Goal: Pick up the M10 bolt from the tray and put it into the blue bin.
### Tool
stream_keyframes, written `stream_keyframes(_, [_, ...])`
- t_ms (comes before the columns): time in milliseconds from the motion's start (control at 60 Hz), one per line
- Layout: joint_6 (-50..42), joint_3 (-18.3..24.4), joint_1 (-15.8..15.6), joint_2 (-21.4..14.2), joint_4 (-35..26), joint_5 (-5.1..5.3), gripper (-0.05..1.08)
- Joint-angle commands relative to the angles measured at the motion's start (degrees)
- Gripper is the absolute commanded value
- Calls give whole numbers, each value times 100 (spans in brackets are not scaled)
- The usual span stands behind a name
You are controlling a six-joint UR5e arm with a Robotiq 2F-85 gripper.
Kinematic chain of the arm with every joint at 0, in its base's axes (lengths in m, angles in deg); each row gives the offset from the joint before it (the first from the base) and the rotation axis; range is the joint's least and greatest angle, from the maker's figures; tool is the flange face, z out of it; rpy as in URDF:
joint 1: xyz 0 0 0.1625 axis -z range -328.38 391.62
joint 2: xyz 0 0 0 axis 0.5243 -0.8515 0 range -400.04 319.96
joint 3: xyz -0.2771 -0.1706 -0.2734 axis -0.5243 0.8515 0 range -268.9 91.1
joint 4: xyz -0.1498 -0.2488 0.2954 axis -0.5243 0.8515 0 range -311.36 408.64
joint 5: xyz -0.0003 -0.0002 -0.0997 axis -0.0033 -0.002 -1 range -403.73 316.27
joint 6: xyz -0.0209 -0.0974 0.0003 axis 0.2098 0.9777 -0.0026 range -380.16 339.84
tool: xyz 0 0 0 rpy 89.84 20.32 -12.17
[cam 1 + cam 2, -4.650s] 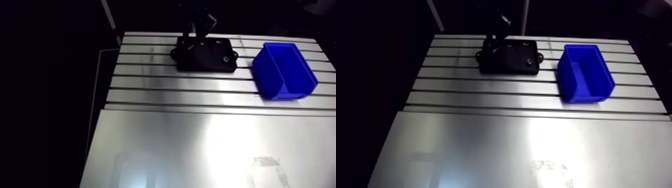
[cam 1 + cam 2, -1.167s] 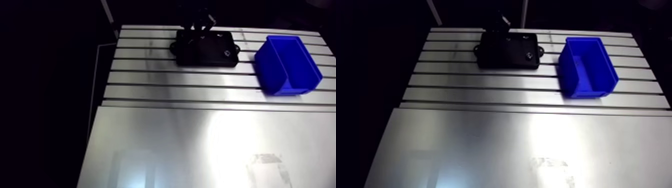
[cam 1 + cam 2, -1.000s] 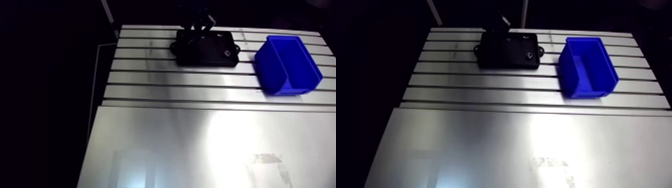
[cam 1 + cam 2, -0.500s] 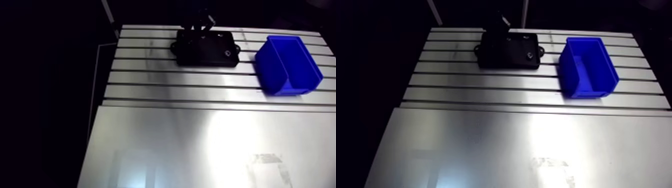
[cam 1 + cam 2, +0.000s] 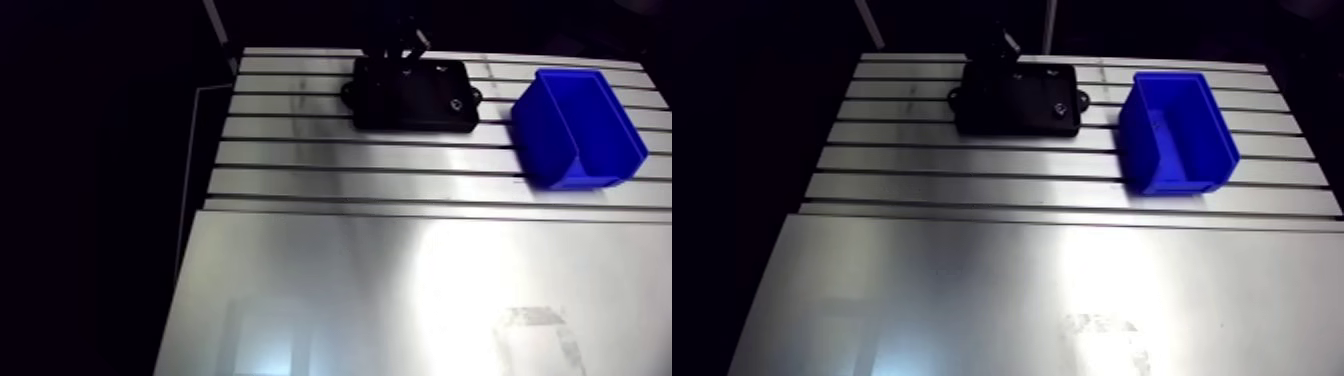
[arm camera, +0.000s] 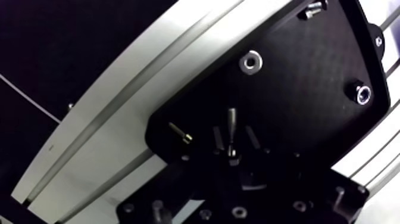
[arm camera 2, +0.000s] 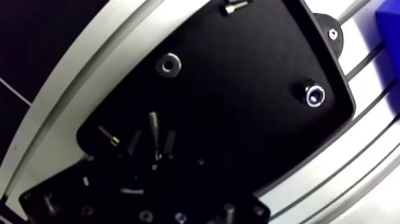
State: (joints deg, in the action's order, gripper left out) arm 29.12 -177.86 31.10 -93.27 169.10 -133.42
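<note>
table (image 5: pixel 400 290): slotted aluminium on the far half, a smooth sheet on the near half.
tray (image 5: pixel 410 108): black and flat, on the slotted part near the table's far edge; left of the bin and apart from it.
screw (image 6: pixel 178 131): small and brass-coloured, in the tray just beside the gripper, near a tray corner.
gripper (image 6: pixel 235 140): comes down over the tray's far left part; fingers (image 6: pixel 219 138) apart, one on each side of the bolt, with a dark gap showing on both sides.
bolt (image 6: pixel 231 119): dark and slim, in the tray between the fingers, running along their line.
washer (image 6: pixel 251 61): a grey ring in the tray, ahead of the gripper.
nut (image 6: pixel 362 93): shiny, in the tray, well off to the bin side of the washer.
bin (image 5: pixel 540 140): blue, open-topped, on the slots right of the tray.
</note>
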Motion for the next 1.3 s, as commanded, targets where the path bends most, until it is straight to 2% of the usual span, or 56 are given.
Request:
stream_keyframes(17, [-3, 6, 0, 2, 0, 0, 70])
stream_keyframes(717, [6, -3, 0, -15, 0, 0, 79])
stream_keyframes(1117, [16, -3, 0, -93, 0, 0, 98])
stream_keyframes(1300, [38, -19, -9, -332, -17, -1, 103])
